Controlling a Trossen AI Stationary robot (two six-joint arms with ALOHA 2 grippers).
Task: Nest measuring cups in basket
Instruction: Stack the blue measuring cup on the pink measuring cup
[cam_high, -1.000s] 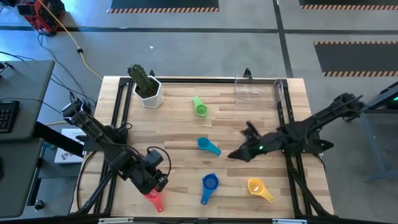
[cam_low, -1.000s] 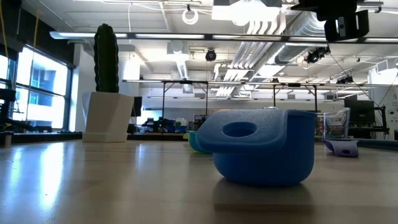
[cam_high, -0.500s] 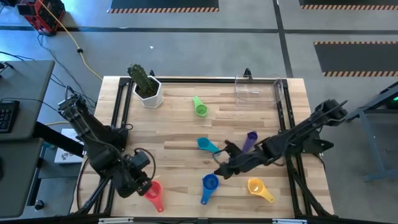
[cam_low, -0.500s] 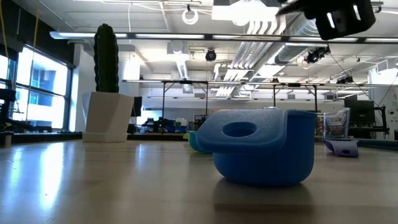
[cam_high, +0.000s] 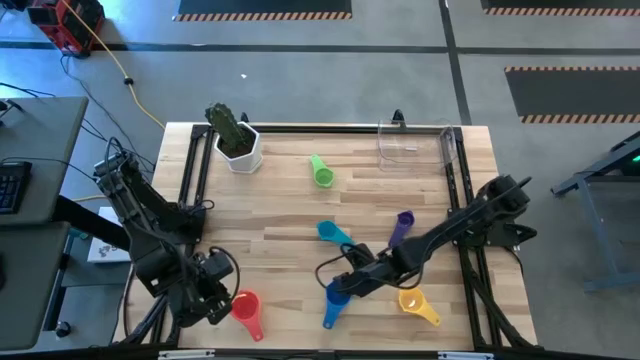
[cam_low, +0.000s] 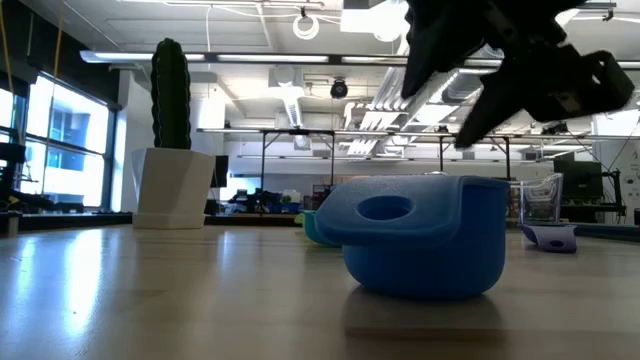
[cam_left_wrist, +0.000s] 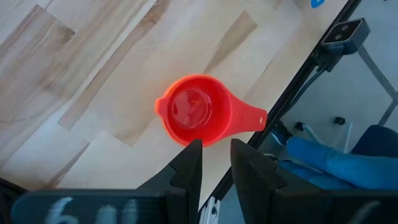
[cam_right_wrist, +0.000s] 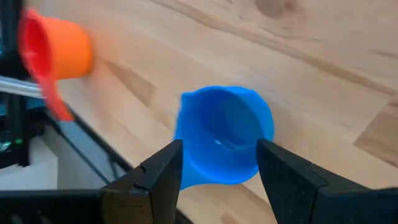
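Basket (cam_high: 417, 146): holds no cups | right tool (cam_high: 338, 288): spread over blue cup (cam_high: 337, 294) | left tool (cam_high: 213, 308): released

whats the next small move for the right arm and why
Probably lower the right claw a little and close on the blue cup. Its open fingers already straddle the cup's bowl in the wrist view, the cup sits loose on the table, and the basket holds no cups yet.

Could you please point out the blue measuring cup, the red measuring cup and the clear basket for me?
blue measuring cup (cam_right_wrist: 225, 134): right wrist view, inside of its bowl.
red measuring cup (cam_left_wrist: 194, 111): left wrist view, floor of its bowl.
clear basket (cam_high: 412, 149): high view, its transparent bottom.
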